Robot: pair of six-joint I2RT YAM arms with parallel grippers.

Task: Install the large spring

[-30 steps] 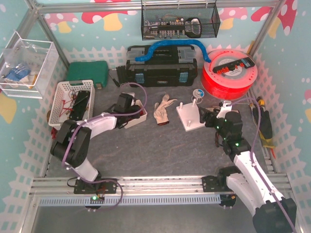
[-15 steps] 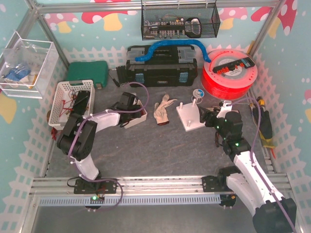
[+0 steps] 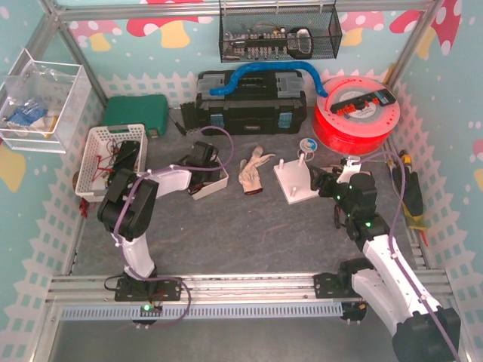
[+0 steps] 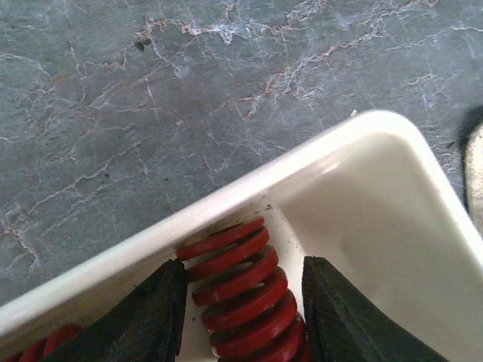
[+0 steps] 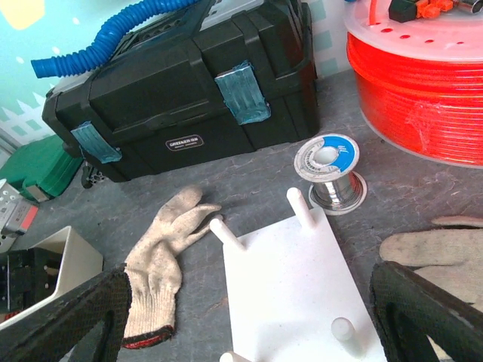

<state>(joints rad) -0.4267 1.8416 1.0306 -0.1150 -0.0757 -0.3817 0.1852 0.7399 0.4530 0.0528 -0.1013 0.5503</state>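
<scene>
The left pincer (image 4: 240, 273) sits in the white tray (image 4: 362, 188), jaws astride the large spring (image 4: 226, 253) lying against the tray wall; a firm clamp cannot be confirmed. The spring is not yet lifted. The peg plate (image 5: 290, 290) is bare. The right pincer (image 5: 245, 313) hangs above it, wide open and empty. Remaining: lift, transfer, seat.

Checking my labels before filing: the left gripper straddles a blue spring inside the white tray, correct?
Not quite: the spring is red, not blue. The left wrist view shows the left gripper straddling it inside the white tray.
</scene>
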